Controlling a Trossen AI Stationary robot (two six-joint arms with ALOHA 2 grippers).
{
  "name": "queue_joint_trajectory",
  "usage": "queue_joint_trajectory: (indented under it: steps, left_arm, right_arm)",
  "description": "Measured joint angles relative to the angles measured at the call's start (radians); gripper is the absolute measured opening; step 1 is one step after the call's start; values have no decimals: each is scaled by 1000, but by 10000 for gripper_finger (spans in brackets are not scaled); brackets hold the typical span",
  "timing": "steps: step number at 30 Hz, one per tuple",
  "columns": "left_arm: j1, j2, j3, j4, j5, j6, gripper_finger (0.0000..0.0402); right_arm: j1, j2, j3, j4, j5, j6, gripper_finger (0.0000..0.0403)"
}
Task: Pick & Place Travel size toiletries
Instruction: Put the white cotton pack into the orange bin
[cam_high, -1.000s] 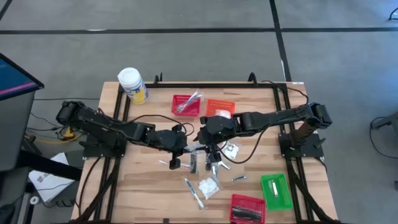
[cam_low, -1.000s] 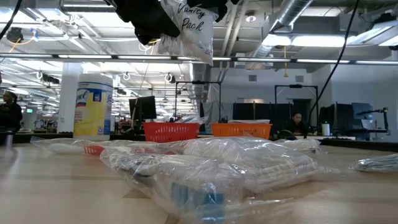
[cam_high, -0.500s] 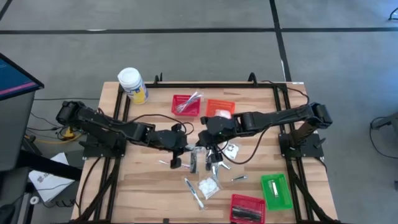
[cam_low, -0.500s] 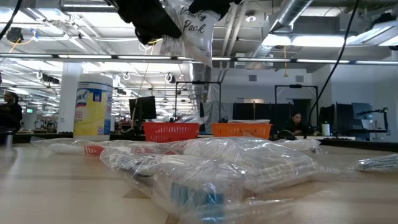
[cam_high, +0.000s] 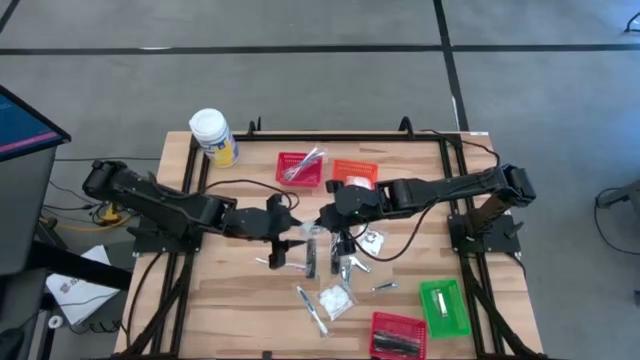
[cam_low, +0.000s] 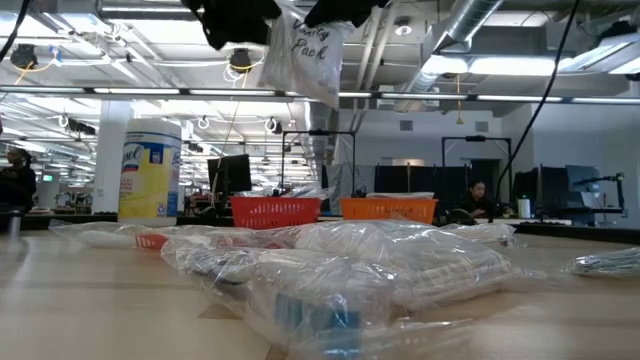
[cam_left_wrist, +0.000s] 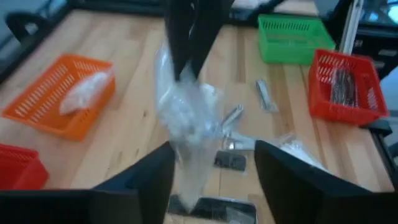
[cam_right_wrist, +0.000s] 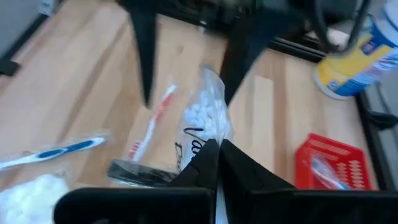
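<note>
A clear-wrapped packet of travel size toiletries (cam_low: 301, 52), printed "Vanity Pack", hangs above the table's middle. My right gripper (cam_right_wrist: 215, 149) is shut on it. My left gripper (cam_left_wrist: 211, 158) stands open just to the packet's left, one finger on either side of it and touching nothing. In the high view the two grippers face each other, left (cam_high: 283, 228) and right (cam_high: 325, 222). More packets, toothbrushes and slim sticks (cam_high: 335, 298) lie flat on the wood below and toward the near edge. My right gripper pinches the packet's upper edge (cam_left_wrist: 184, 70) between its two shut fingers, which come slanting down from the table's right side. The packet (cam_right_wrist: 208, 118) hangs slack below the fingers, lifted clear of the table.
A yellow jar with a white lid (cam_high: 212, 135) stands at the far left corner. A red basket (cam_high: 300, 167) and an orange basket (cam_high: 352, 175) sit at the far side. A green basket (cam_high: 443, 305) and another red basket (cam_high: 397, 335) sit at the near right.
My left gripper has let go of the packet, opened and drawn back toward the table's left edge, rising a little. My right gripper has taken hold of the packet's top, and the packet stays hanging in the same place.
</note>
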Motion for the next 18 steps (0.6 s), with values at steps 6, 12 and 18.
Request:
queue_joint_trajectory:
  steps: [6,12,18]
  left_arm:
    - [-46,-72,-1,-11,-81,-1,266]
    - [-68,-116,-43,-10,-132,-2,267]
    - [-65,-134,-65,-3,-158,-4,258]
  right_arm:
    - [-7,1,0,-23,107,-8,1]
    - [-65,1,-1,-95,184,-18,0]
    - [-169,-36,-70,-73,163,-2,0]
